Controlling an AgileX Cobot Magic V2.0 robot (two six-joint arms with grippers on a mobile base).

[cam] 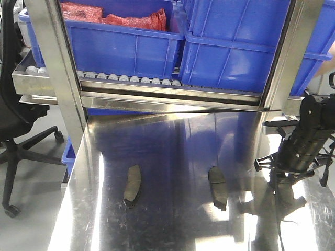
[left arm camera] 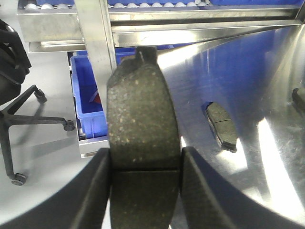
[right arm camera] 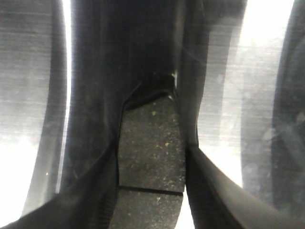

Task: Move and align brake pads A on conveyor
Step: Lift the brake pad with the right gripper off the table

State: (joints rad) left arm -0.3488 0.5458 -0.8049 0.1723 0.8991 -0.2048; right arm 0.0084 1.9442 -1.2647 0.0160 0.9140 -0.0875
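On the table (cam: 172, 136) two pads (cam: 133, 185) wait; left gripper (left arm camera: 145, 162) and right gripper (right arm camera: 151, 164) each clamp one; none seems placed.

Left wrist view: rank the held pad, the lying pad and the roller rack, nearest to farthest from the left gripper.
1. The held pad, between the left gripper's jaws.
2. The lying pad, ahead to the right on the steel table.
3. The roller rack, along the back, past the table's far edge.
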